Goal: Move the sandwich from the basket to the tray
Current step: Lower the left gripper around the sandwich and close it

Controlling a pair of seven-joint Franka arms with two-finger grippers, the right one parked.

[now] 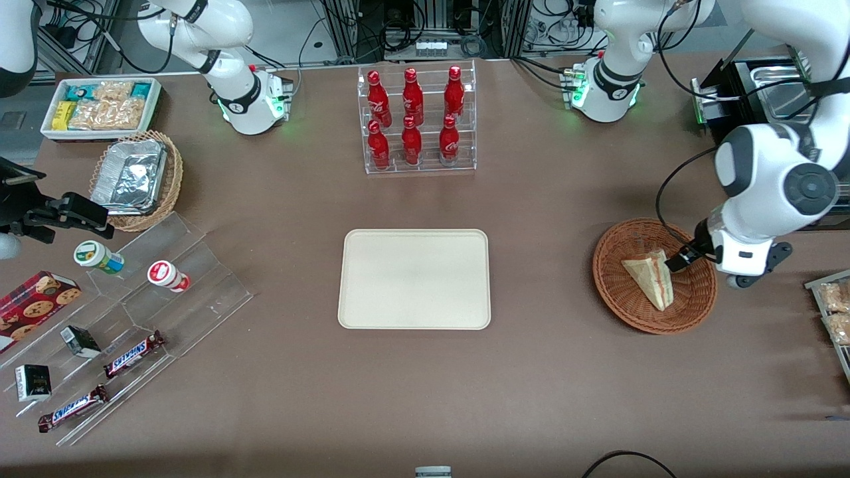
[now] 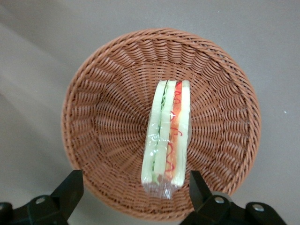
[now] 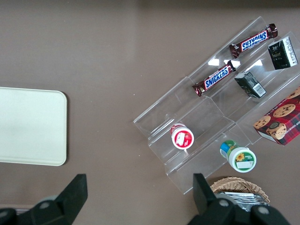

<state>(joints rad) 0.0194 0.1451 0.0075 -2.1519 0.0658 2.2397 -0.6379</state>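
Observation:
The sandwich (image 1: 649,279), a plastic-wrapped wedge of pale bread, lies in the round reddish-brown wicker basket (image 1: 614,292) toward the working arm's end of the table. The left wrist view shows the sandwich (image 2: 168,136) standing on edge in the basket (image 2: 103,117), its red, orange and green layers facing up. My left gripper (image 1: 682,255) hangs well above the basket. This gripper (image 2: 135,190) is open, its black fingers (image 2: 70,187) wide apart, touching nothing. The cream tray (image 1: 414,279) lies bare at the table's middle.
A clear rack of red bottles (image 1: 416,119) stands farther from the front camera than the tray. Toward the parked arm's end are a stepped acrylic stand (image 1: 133,318) with snacks, a tan basket of foil containers (image 1: 136,178) and a white snack bin (image 1: 99,106). A tray of snack packets (image 1: 833,312) lies beside the working arm.

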